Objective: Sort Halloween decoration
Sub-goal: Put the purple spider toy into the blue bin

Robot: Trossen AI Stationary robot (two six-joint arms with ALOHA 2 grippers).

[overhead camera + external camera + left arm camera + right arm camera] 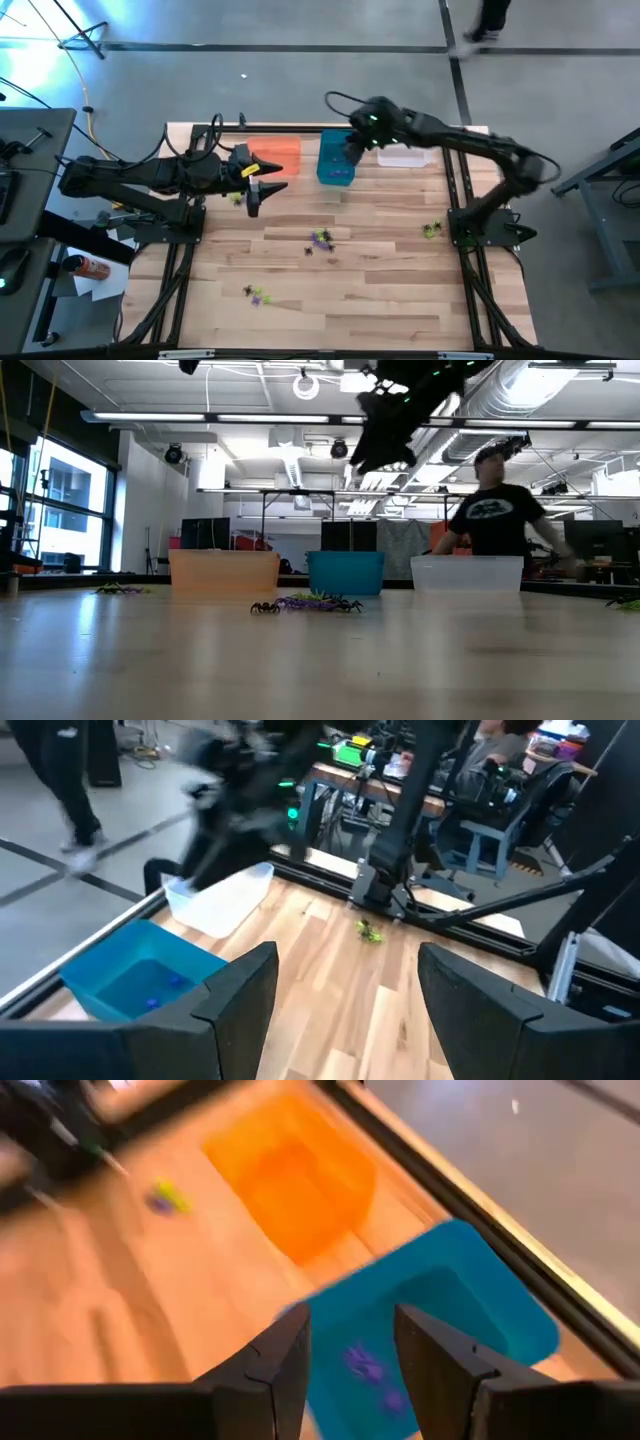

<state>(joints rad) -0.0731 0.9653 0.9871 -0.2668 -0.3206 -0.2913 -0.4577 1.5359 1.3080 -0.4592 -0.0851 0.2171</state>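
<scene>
I find no text, label, brand, number or sign that can be read in any of my views. The person (497, 520) standing behind the clear bin (467, 573) in the low view wears a dark shirt with a pale emblem on the chest, but it is too blurred for me to make out. The can (91, 267) beside the table's left edge shows no legible marking either.

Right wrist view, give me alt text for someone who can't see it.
The right gripper hangs with open, empty fingers above the teal bin, which holds small purple trinkets. The orange bin sits beside it on the wooden table, where a yellow-green and purple trinket lies loose.
</scene>
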